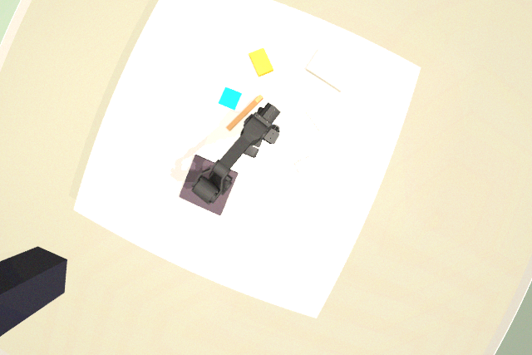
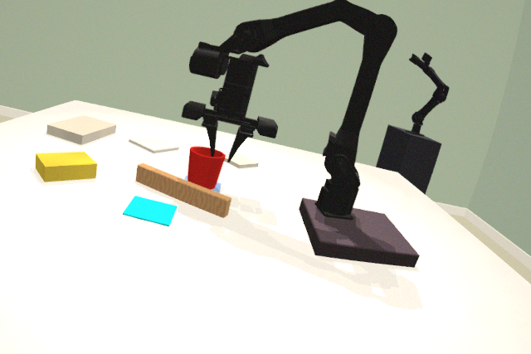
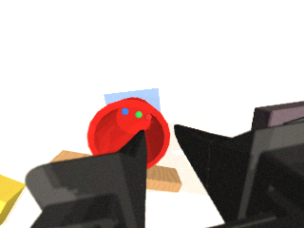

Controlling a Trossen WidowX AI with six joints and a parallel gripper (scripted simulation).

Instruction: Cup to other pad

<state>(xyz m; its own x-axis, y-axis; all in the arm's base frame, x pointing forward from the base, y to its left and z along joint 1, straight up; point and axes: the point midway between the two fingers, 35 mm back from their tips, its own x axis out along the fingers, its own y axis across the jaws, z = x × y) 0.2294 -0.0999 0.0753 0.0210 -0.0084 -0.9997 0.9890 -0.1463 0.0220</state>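
Observation:
The red cup (image 2: 205, 170) (image 3: 100, 135) stands upright on the light blue pad (image 2: 217, 189) (image 3: 155, 95). In the wrist view a blue marble (image 3: 124, 111), a green marble (image 3: 139, 114) and a red marble (image 3: 148, 117) lie in its bottom. The other pad, cyan (image 1: 229, 98) (image 2: 149, 210), lies bare across the wooden bar. My gripper (image 2: 221, 158) (image 3: 159, 131) points down, partly open with nothing between its fingers. One fingertip is over the cup's mouth, the other outside its rim. In the top view the arm hides the cup and fingers.
The wooden bar (image 1: 243, 113) (image 2: 182, 189) (image 3: 163, 179) stands between the two pads as a low wall. A yellow block (image 1: 260, 61) (image 2: 64, 166) (image 3: 7, 196) and a beige block (image 2: 81, 127) lie farther out. Two thin pale tiles (image 2: 153, 144) (image 2: 245, 162) lie behind the cup.

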